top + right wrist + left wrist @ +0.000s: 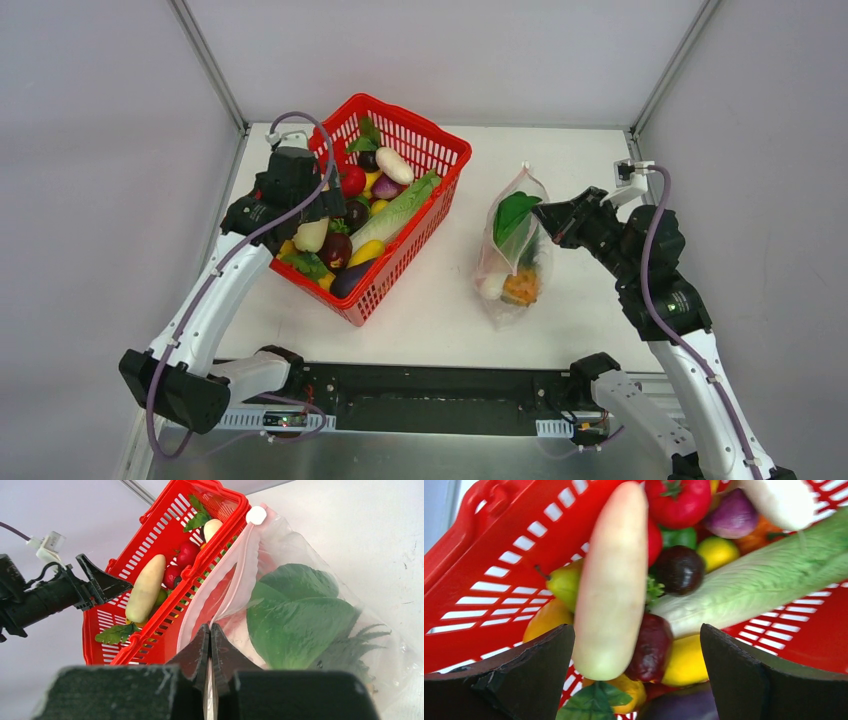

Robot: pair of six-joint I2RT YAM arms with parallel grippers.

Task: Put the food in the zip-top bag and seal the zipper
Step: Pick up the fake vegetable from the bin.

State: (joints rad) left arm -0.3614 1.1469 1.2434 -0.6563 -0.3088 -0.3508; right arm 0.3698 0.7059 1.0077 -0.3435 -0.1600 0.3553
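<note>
Grey walls [100, 150] are hemming the table [440, 310]; left gripper [636, 647] is gaping wide, gripping nothing, over a radish [611, 580] in the basket [445, 152]; right gripper [210, 645] is pinching the mouth edge of the bag [285, 535].

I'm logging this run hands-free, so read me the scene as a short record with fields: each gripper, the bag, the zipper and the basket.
left gripper: open, over the red basket, a white radish between its fingers
right gripper: shut on the mouth edge of the zip-top bag
zip-top bag: right of the basket, holds a green leafy vegetable and an orange pineapple
zipper: unsealed, mouth gaping
red basket: holds many toy foods
</note>
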